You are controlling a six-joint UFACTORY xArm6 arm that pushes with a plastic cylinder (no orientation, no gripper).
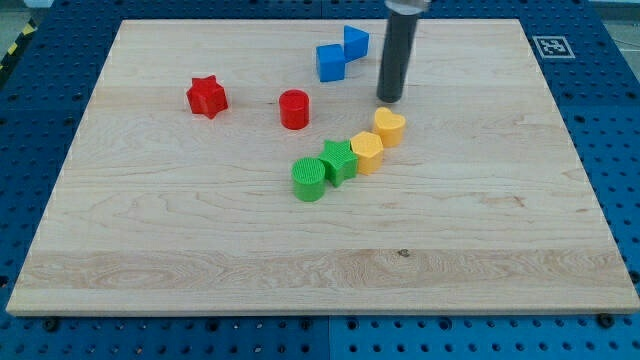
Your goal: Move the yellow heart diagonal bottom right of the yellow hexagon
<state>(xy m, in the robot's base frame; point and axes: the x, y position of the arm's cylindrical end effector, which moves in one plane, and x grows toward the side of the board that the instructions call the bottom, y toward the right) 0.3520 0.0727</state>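
The yellow heart point(390, 127) lies on the wooden board point(200, 230), just up and right of the yellow hexagon point(367, 152), touching it. My tip point(390, 99) stands just above the heart toward the view's top, a small gap from it. The dark rod rises from there out of the view's top edge.
A green star point(339, 160) and a green cylinder point(309, 179) continue the diagonal row down-left of the hexagon. A red cylinder point(294, 109) and a red star point(207, 97) lie to the left. A blue cube point(330, 62) and a blue triangle point(355, 42) lie left of the rod.
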